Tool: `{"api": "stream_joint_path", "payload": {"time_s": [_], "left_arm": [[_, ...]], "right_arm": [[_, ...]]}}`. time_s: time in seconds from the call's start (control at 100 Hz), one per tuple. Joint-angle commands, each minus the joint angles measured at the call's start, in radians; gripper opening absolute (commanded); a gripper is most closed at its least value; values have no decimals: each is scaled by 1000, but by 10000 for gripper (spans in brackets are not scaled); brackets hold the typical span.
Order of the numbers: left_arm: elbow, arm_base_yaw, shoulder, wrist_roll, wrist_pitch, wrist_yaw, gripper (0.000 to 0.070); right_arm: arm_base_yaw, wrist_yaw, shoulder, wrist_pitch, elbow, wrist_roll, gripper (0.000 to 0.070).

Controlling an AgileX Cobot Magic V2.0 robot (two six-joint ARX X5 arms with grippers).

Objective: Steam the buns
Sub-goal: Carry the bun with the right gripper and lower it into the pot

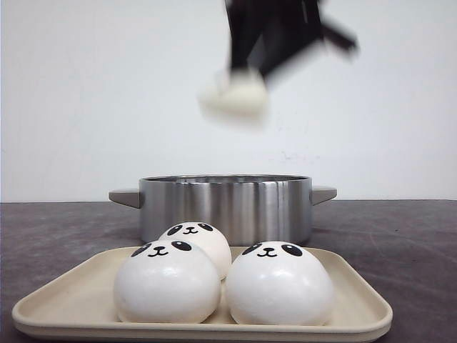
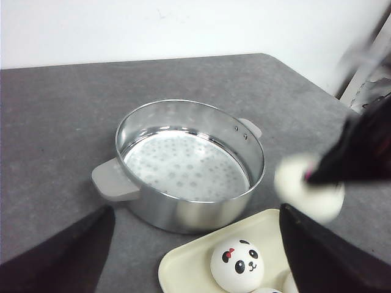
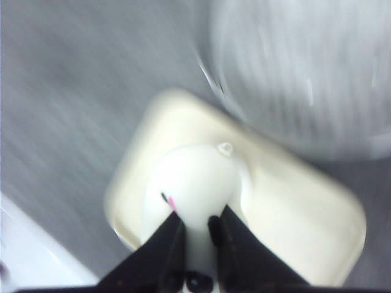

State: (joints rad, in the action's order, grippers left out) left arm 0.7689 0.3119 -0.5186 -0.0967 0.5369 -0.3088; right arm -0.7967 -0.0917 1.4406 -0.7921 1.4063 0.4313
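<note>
Three white panda-face buns (image 1: 166,282) (image 1: 278,284) (image 1: 199,239) sit on a cream tray (image 1: 78,300). My right gripper (image 3: 197,221) is shut on a fourth bun (image 3: 192,189), held high in the air and blurred; that bun (image 1: 235,96) hangs over the tray, in front of the steel steamer pot (image 1: 225,207). In the left wrist view the held bun (image 2: 305,186) is beside the pot (image 2: 189,162), whose perforated floor holds nothing. My left gripper (image 2: 195,256) is open, held back from the tray and a bun with a red bow (image 2: 241,264).
The pot has grey handles (image 2: 110,180) on both sides and stands just behind the tray on a dark grey table (image 1: 414,236). A white wall backs the table.
</note>
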Motion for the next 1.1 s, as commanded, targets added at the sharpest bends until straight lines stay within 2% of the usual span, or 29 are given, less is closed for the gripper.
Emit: {"api": "stream_joint_path", "payload": {"time_s": [0.0, 0.07, 0.17, 0.43, 0.66, 0.8, 1.09], "left_arm": [[14, 5, -4, -1, -22, 6, 522], [14, 10, -4, -1, -37, 6, 522], [14, 17, -4, -1, -48, 6, 522], [14, 23, -4, -1, -24, 5, 522], [14, 23, -4, -2, 0, 5, 522], [14, 23, -4, -3, 26, 5, 522], [14, 23, -4, -24, 71, 5, 522]], "right_arm": [[11, 47, 26, 26, 76, -29, 2], [41, 71, 42, 63, 142, -60, 2], [91, 64, 101, 112, 215, -80, 2], [192, 56, 368, 137, 346, -131, 2], [237, 71, 548, 183, 350, -129, 2], [248, 127, 610, 200, 350, -131, 2], [257, 124, 658, 210, 350, -119, 2]]}}
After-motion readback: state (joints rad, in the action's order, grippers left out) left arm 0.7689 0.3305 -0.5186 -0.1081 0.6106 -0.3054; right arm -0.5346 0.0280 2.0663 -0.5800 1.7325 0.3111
